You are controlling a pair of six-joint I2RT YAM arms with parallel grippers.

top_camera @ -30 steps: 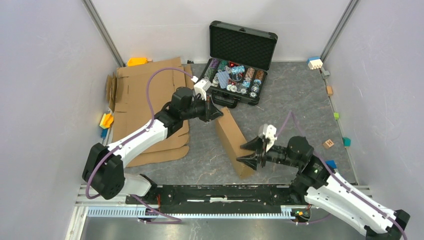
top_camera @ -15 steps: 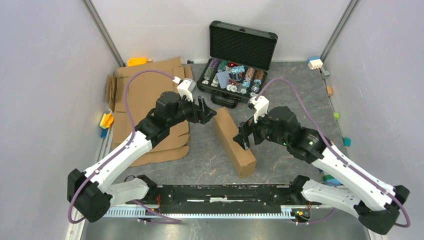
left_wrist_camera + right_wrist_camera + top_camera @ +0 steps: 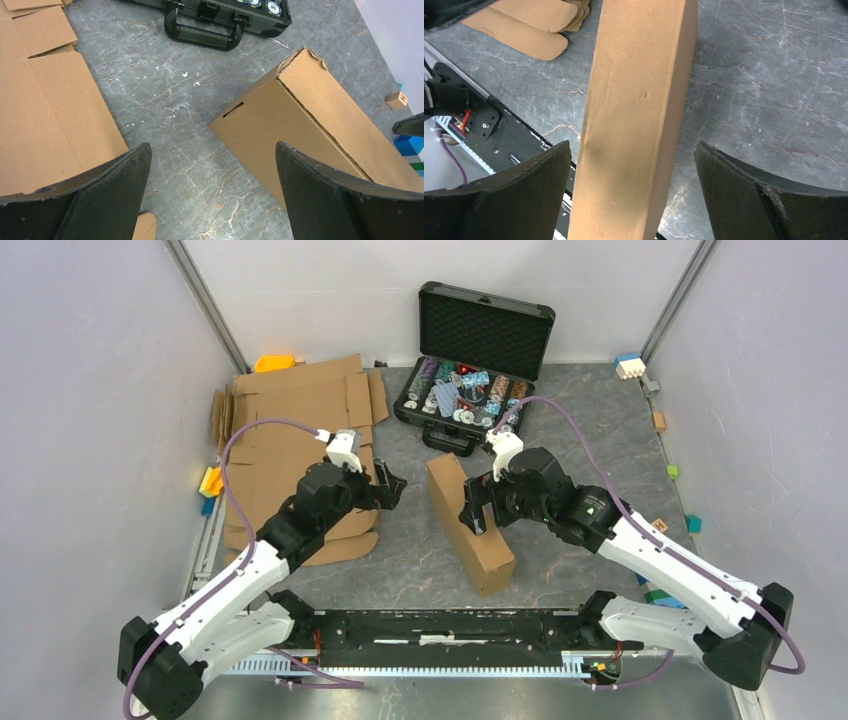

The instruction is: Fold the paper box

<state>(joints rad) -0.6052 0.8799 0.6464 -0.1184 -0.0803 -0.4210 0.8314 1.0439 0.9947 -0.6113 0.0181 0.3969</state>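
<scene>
on the grey table [image 3: 590, 430] lies the paper box [image 3: 468, 522]; left gripper [image 3: 390, 488] and right gripper [image 3: 470, 508] gape empty.

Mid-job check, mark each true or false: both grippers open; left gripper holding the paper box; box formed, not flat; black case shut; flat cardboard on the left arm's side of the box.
1. The left gripper and the right gripper are both open: true.
2. The left gripper holds the paper box: false; its open fingers are apart from the box and grip nothing.
3. The paper box is formed, not flat: true.
4. The black case is shut: false; it stands open, with chips showing.
5. Flat cardboard sheets lie on the left arm's side of the box: true.
</scene>
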